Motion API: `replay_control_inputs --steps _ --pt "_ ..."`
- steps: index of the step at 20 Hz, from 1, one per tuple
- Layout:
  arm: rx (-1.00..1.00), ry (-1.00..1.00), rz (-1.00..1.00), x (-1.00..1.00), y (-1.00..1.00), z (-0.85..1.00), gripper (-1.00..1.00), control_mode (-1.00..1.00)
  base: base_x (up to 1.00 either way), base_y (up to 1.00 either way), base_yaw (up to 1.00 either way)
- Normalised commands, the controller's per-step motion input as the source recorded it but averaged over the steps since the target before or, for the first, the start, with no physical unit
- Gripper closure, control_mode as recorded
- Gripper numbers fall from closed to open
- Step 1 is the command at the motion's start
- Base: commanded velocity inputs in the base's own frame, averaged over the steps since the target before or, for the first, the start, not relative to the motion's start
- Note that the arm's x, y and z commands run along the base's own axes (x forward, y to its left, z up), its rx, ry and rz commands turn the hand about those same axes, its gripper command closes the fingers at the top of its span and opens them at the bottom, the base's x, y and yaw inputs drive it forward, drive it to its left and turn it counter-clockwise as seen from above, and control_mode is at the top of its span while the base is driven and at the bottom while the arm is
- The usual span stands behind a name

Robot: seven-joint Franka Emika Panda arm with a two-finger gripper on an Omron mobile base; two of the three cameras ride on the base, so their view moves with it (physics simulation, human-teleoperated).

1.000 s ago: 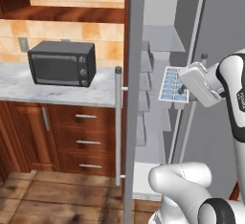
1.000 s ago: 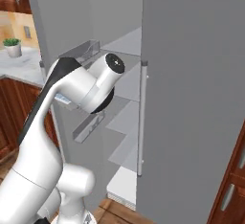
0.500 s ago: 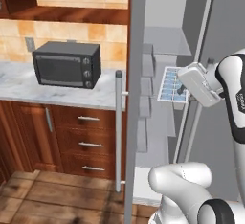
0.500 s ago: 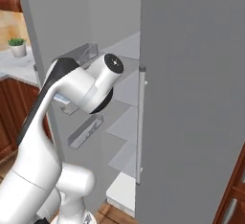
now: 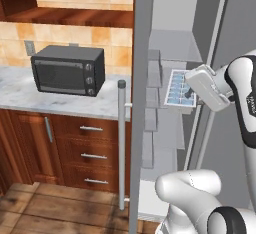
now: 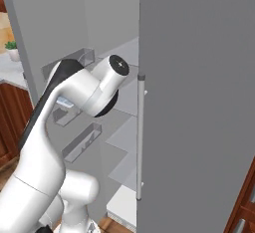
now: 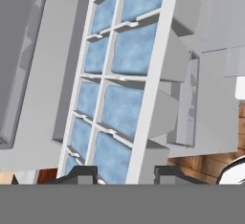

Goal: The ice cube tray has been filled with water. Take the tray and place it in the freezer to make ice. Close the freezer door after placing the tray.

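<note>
The ice cube tray (image 5: 176,89) is a small white tray whose square cells hold pale blue water (image 7: 122,108). My gripper (image 5: 189,93) is shut on its near end and holds it tilted in the open freezer (image 5: 170,48), level with the middle shelves. In the hand view my gripper (image 7: 127,175) has one dark fingertip over the cells of the ice cube tray (image 7: 143,89) and the other just outside its right edge. The freezer door (image 5: 142,53) stands open, edge-on at the left, with its long silver handle (image 5: 121,143) facing me. My arm hides the gripper in the right base view.
A black microwave (image 5: 67,70) sits on the marble counter (image 5: 30,98) left of the freezer, above wooden drawers (image 5: 90,148). The other grey door (image 6: 199,77) with its bar handle (image 6: 141,137) stands close on the right. Door bins (image 6: 74,60) line the open door.
Both base views have shifted a little, so the base has moved. The tray stays in my grip in front of the shelves.
</note>
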Motion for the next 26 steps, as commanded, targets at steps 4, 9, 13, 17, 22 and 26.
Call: replay_control_inputs --steps 4,9,13,17,22,26 --pt "-0.03 -0.05 -0.01 0.0 0.0 0.0 1.0 -1.0 0.0 0.0 0.0" --pt "-0.01 -0.03 -0.07 0.0 0.0 0.18 1.0 -1.0 0.0 0.0 0.0" --pt "0.0 0.0 -0.09 0.0 0.0 0.49 1.0 -1.0 0.0 0.0 0.0" --pt "0.0 0.03 -0.07 0.0 0.0 0.52 1.0 -1.0 0.0 0.0 0.0" --pt "0.0 0.02 -0.06 0.12 -0.01 0.27 1.0 -1.0 0.0 0.0 0.0" --pt "0.0 -0.01 -0.08 0.26 0.0 0.08 1.0 -1.0 0.0 0.0 0.0"
